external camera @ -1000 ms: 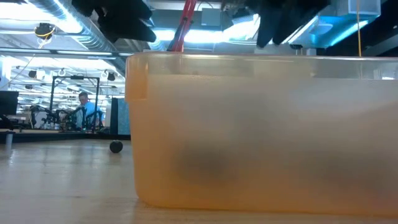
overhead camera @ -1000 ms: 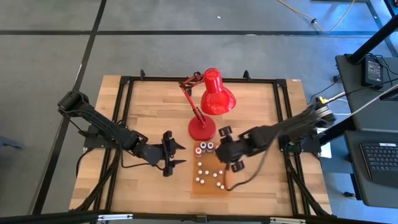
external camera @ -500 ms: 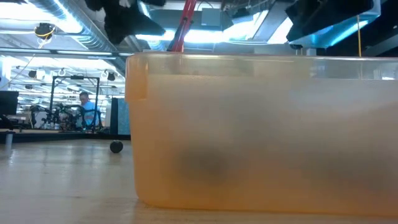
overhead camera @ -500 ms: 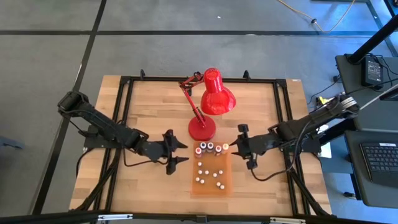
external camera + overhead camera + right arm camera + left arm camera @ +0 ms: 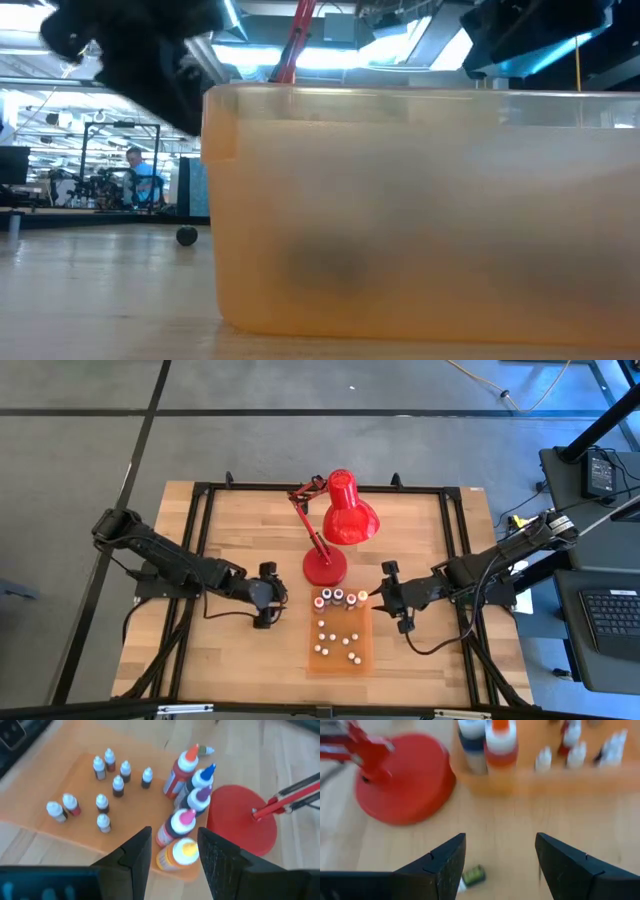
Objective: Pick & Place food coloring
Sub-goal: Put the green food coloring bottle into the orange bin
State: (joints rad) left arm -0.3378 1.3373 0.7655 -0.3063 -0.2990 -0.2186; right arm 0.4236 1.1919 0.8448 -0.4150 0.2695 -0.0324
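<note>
Several tiny white-capped dropper bottles (image 5: 102,802) stand upright in the flat orange tray (image 5: 362,647). A row of bigger bottles (image 5: 186,817) stands along the tray's far edge. One small dark dropper bottle (image 5: 472,876) lies on its side on the wood left of the tray; the right wrist view shows it too (image 5: 206,751). My left gripper (image 5: 500,837) is open and tipped down over this lying bottle, a finger on either side, touching nothing; the high view shows it left of the tray (image 5: 268,598). My right gripper (image 5: 388,596) is open, right of the tray's far corner.
The red desk lamp's round base (image 5: 324,566) stands just beyond the tray, its shade (image 5: 349,512) farther back. In the low view the tray's wall (image 5: 420,210) fills most of the picture. Bare wood lies left and right of the tray.
My right gripper drew back from over the tray toward the table's right edge, uncovering the row of bigger bottles, then stayed still. My left gripper tipped its fingers downward and came lower beside the tray's left side.
</note>
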